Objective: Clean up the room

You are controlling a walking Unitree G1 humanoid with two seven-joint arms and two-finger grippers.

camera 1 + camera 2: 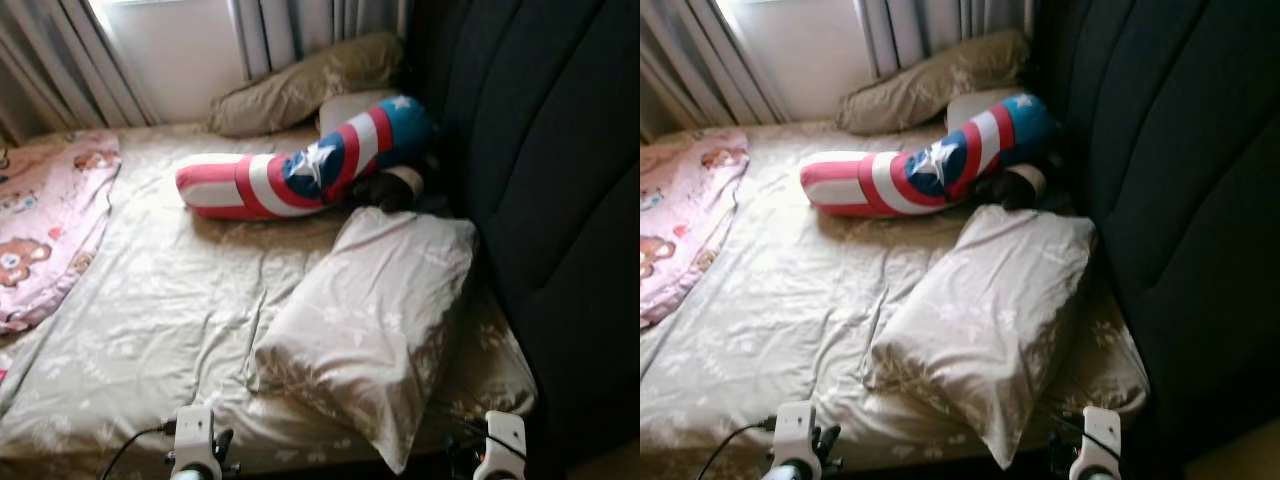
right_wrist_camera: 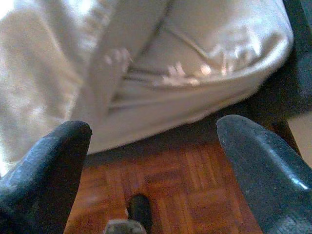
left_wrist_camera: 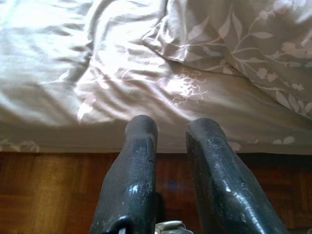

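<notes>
A beige floral pillow (image 1: 375,310) lies askew on the near right of the bed (image 1: 150,330), one corner hanging over the front edge. Farther back a red, white and blue star bolster (image 1: 300,175) lies across the sheet, with a tan pillow (image 1: 300,88) behind it. A pink bear-print blanket (image 1: 45,225) is bunched at the left edge. My left gripper (image 3: 171,129) is partly open and empty, low before the bed's front edge. My right gripper (image 2: 153,129) is open, empty, above wooden floor (image 2: 195,195) below the pillow's corner.
A dark padded headboard (image 1: 560,180) runs along the bed's right side. Grey curtains (image 1: 60,60) and a bright window wall stand behind the bed. A small dark object (image 1: 390,188) lies beside the bolster near the headboard. A black cable (image 1: 130,445) trails at my left wrist.
</notes>
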